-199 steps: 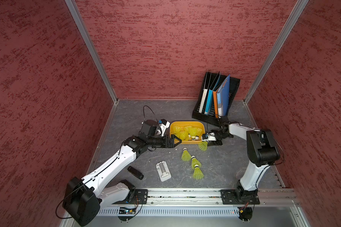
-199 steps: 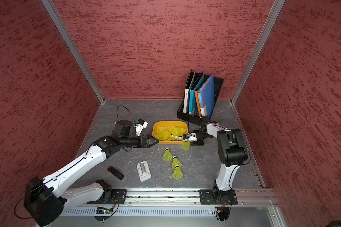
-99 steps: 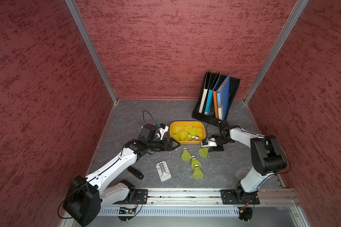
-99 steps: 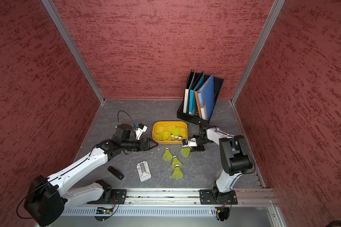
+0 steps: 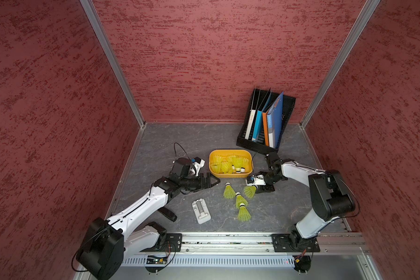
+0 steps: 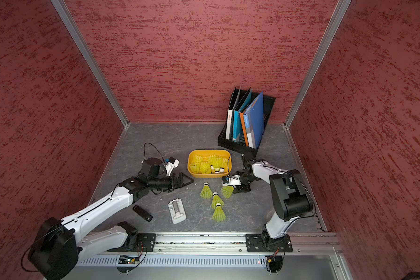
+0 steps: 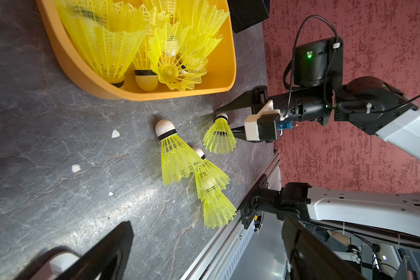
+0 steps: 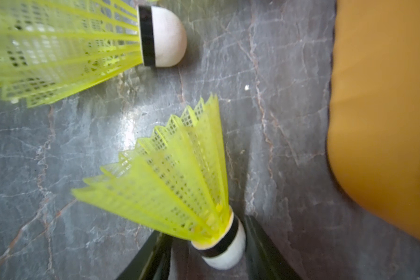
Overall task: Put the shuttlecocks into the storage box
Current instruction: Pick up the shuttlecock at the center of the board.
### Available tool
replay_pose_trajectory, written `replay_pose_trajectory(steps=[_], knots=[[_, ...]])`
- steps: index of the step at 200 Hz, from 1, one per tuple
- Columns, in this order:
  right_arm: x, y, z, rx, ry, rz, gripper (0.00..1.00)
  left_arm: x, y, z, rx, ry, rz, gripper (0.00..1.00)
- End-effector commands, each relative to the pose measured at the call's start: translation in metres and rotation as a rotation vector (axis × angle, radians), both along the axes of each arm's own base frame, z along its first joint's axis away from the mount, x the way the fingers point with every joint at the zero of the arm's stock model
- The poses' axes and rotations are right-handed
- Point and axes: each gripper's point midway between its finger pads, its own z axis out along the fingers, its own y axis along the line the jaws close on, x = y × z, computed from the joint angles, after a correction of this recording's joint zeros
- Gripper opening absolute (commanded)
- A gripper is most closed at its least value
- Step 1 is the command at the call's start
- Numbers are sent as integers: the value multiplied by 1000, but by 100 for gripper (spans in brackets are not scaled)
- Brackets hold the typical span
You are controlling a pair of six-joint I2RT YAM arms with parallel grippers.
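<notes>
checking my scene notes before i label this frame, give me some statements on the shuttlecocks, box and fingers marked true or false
1. Four shuttlecocks are on the table, outside the storage box. True.
2. The fingers of the left gripper hold a shuttlecock. False: they are spread wide with nothing between them.
3. A shuttlecock's white tip lies between the fingers of the right gripper. True.
4. The storage box is empty. False: several shuttlecocks already lie in it.
5. The file rack is empty. False: folders stand in it.
</notes>
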Motion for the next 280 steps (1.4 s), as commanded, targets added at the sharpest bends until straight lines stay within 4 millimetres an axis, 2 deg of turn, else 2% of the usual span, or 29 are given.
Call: replay_pose_trajectory(steps=[1,70,134,172,196,232,237,259,280], knots=[[3,1,0,-10,-7,-1,44,1,2,6,-11,-26,5,100],[4,5,-2,-35,-13,10,42,-2,4,8,-7,-30,5,100],[-2,6,-2,-58,35,-65,16,1,4,12,-9,-45,9,100],[-4,6,5,-52,63,-160,10,2,4,16,-12,-53,10,100],[3,11,18,-4,48,-257,10,4,4,19,-12,-63,16,100],[2,18,43,86,6,-308,11,7,7,22,-3,-73,29,100],[3,19,54,105,-22,-314,10,8,8,22,-2,-73,32,100],[4,21,75,149,-45,-361,11,10,10,25,3,-81,45,100],[15,23,103,218,-72,-476,13,13,11,31,7,-93,49,100]])
